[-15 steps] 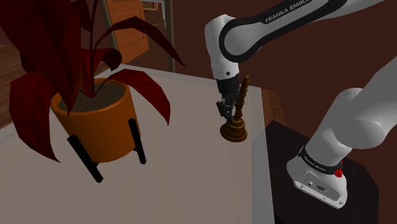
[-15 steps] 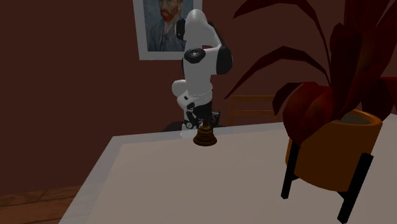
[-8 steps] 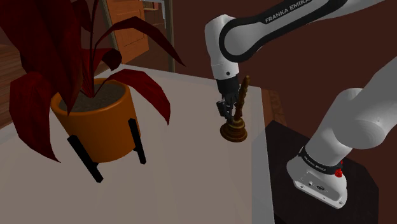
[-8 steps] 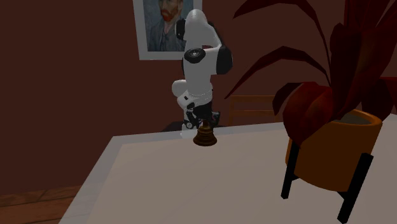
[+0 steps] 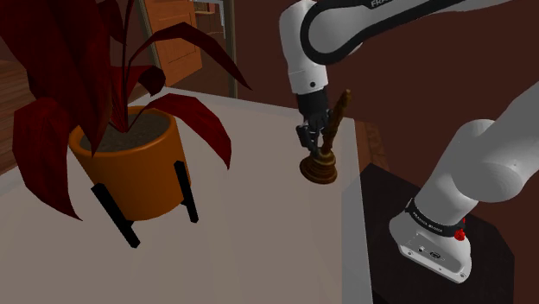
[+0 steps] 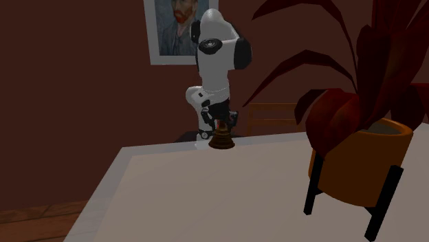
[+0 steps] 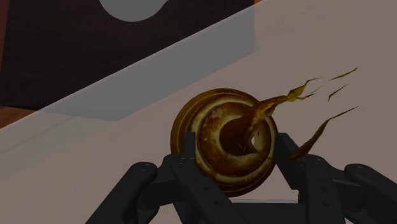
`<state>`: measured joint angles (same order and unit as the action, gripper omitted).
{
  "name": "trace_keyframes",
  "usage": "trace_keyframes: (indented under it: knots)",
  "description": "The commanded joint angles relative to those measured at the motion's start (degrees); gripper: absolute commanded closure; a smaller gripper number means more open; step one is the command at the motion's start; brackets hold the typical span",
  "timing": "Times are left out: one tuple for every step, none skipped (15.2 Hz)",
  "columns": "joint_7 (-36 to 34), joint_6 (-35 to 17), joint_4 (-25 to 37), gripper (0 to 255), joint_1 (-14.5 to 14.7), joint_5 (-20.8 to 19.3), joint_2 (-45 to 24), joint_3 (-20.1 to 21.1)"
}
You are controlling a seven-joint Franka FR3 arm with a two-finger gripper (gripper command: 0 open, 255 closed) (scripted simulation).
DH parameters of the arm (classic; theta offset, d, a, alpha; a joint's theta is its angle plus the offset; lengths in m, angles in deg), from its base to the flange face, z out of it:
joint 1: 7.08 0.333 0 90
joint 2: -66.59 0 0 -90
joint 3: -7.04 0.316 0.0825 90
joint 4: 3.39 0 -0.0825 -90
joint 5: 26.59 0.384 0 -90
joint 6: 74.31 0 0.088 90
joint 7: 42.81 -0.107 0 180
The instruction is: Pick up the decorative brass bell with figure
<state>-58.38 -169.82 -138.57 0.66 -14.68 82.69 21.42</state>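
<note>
The brass bell [image 5: 319, 167] has a wide round base and a tall slim figure handle that leans toward the shoulder view's right. My gripper [image 5: 315, 138] is shut on it, coming down from above and clasping it just over the flared base. In the wrist view both black fingers [image 7: 181, 162] press on the sides of the bell [image 7: 232, 146]. The bell [image 6: 221, 141] hangs slightly above the white table [image 5: 259, 242], close to the table edge nearest the stand.
A large orange pot [image 5: 129, 164] with dark red leaves stands on black legs on the table, at the shoulder view's left. The robot's base [image 5: 432, 242] sits beyond the table edge. A framed portrait [image 6: 175, 27] hangs on the brown wall behind the arm.
The gripper has risen a little with the bell clasped in it. The bell's base has come up off the table, and its handle leans more to the shoulder view's right.
</note>
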Motion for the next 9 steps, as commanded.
trace_keyframes:
  knots:
    - [-0.16,1.48,0.95,255,0.01,0.01,0.52,-0.09]
    - [-0.22,2.28,1.49,255,0.0,0.0,0.79,-0.16]
    - [-0.28,3.09,2.05,255,-0.01,-0.01,1.04,-0.23]
    - [-0.34,3.89,2.61,255,-0.02,-0.02,1.29,-0.3]
    - [-0.41,4.68,3.18,255,-0.04,-0.03,1.51,-0.38]
    - [-0.48,5.48,3.77,255,-0.05,-0.05,1.72,-0.45]
    - [-0.54,6.27,4.37,255,-0.06,-0.06,1.92,-0.51]
    - [-0.55,6.39,4.45,255,-0.06,-0.06,1.96,-0.53]
    - [-0.55,6.39,4.46,255,-0.06,-0.07,1.95,-0.53]
